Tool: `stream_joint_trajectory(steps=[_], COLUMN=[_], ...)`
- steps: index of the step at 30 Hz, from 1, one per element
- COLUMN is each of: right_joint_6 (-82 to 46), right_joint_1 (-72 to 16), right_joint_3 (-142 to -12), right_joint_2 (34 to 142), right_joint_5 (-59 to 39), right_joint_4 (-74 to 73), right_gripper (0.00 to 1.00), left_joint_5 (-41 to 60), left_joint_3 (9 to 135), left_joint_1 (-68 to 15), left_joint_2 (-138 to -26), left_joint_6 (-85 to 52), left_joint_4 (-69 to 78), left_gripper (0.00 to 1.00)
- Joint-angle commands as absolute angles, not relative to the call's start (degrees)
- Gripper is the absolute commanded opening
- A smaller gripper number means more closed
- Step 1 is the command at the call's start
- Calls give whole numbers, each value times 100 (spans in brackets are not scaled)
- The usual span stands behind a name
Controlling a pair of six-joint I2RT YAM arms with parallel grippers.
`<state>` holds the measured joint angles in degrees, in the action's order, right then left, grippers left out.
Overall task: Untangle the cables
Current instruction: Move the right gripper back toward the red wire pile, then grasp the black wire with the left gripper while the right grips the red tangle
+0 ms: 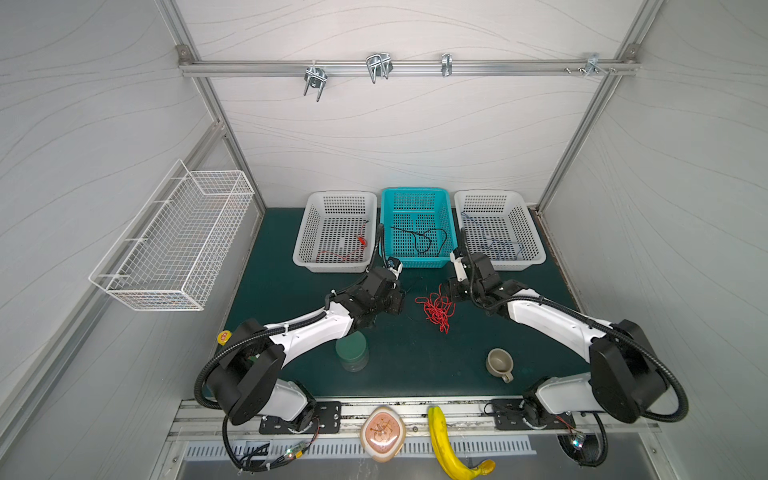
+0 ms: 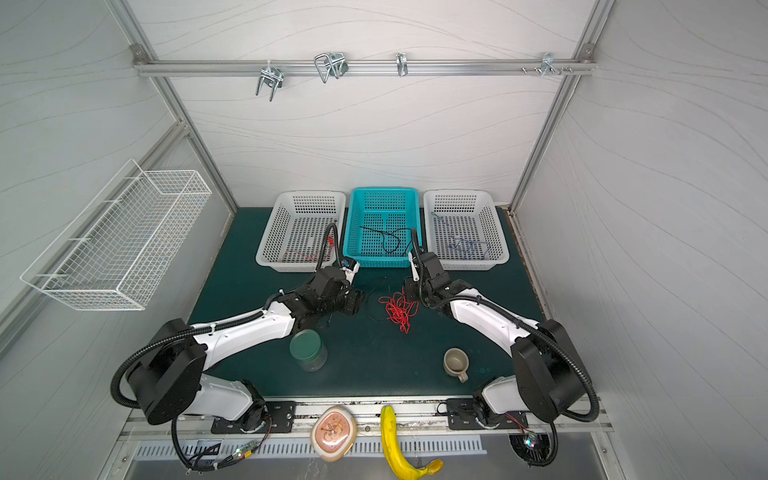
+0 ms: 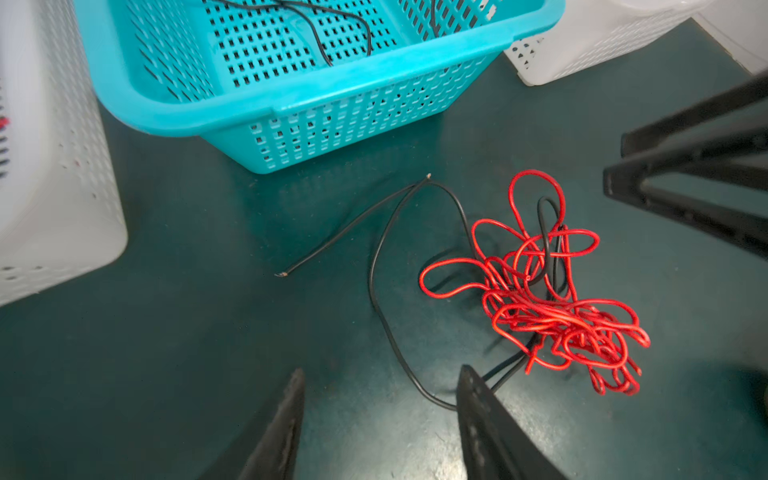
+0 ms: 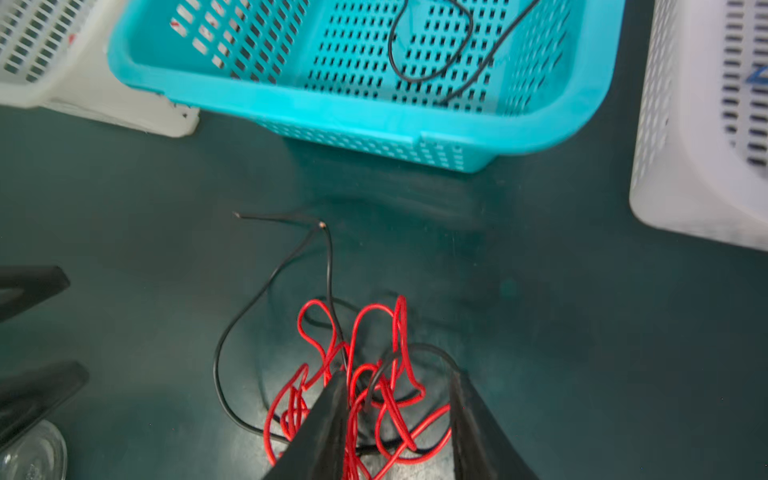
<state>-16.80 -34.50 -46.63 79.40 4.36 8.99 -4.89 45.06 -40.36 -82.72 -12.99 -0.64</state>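
A tangle of red cable (image 1: 435, 309) (image 2: 398, 309) (image 3: 552, 316) lies mid-mat, with a thin black cable (image 3: 371, 278) (image 4: 330, 266) threaded through it and trailing off toward the blue basket. My left gripper (image 3: 382, 370) (image 1: 397, 299) is open just left of the tangle, over bare mat. The black cable curves past one of its fingertips (image 3: 467, 374). My right gripper (image 4: 397, 376) (image 1: 451, 289) is open and low over the tangle's right side, with red loops lying between its fingers.
Three baskets stand at the back. The white left one (image 1: 303, 232) holds red cable, the blue middle one (image 1: 415, 264) black cable, and the white right one (image 1: 534, 237) blue cable. A green jar (image 1: 352, 351) and a mug (image 1: 500, 365) stand near the front.
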Motion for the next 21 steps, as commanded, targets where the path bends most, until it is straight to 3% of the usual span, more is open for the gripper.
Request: stream_joint_trajectory(steps=[1, 21], right_joint_6=[-1817, -1813], right_joint_1=[-3600, -3879], right_joint_3=[-4684, -4667], right_joint_2=[7857, 7972], right_joint_5=[459, 534], right_joint_4=[926, 703], right_gripper=[42, 43], left_joint_5=[-448, -387], left_joint_3=[4880, 5912], left_joint_1=[-4068, -4378], left_joint_2=[-8571, -9807], left_joint_6=[-1691, -2927], left_joint_4=[-130, -1923], left_gripper=[59, 58])
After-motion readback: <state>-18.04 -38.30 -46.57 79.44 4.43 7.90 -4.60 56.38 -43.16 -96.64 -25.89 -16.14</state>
